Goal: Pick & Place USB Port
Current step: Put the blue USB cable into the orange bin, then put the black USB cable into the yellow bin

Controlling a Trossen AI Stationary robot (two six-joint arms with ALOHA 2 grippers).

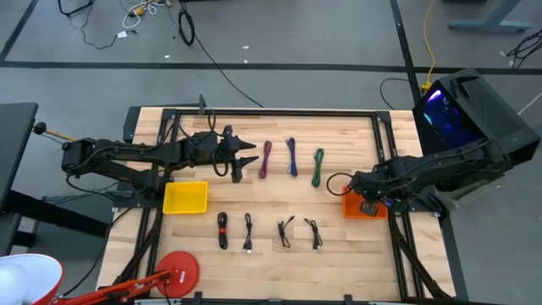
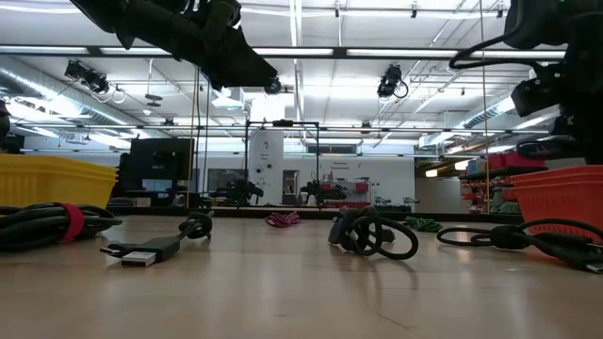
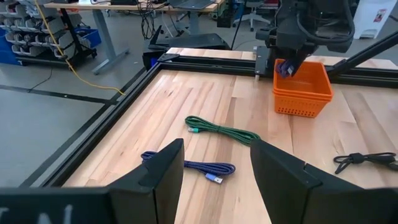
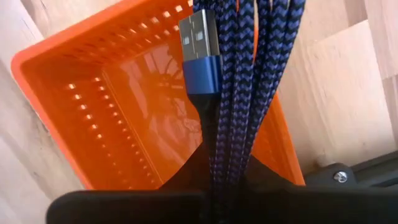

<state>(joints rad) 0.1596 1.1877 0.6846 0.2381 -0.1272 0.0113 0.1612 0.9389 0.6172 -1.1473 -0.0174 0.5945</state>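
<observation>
- over the orange basket point(image 4: 93, 112) at the tabletop's right edge, i see right gripper point(image 1: 370, 206) clamped on a blue braided cable point(image 4: 239, 93).
- left gripper point(image 3: 211, 174), partly open, holds nothing.
- risk: loops may snag the rim on release.

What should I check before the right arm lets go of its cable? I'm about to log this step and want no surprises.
1. Cable held: the right gripper is shut on the blue cable. Ok.
2. Over the target: the orange basket lies directly below the hanging cable. Ok.
3. Basket free: no other cable shows in the visible part of the basket. Ok.
4. Plug clear of the rim: the plug hangs over the inside, but its height above the floor is unclear. Cannot tell.
5. Left gripper out of the way: open, far across the table above the purple cable. Ok.
</observation>
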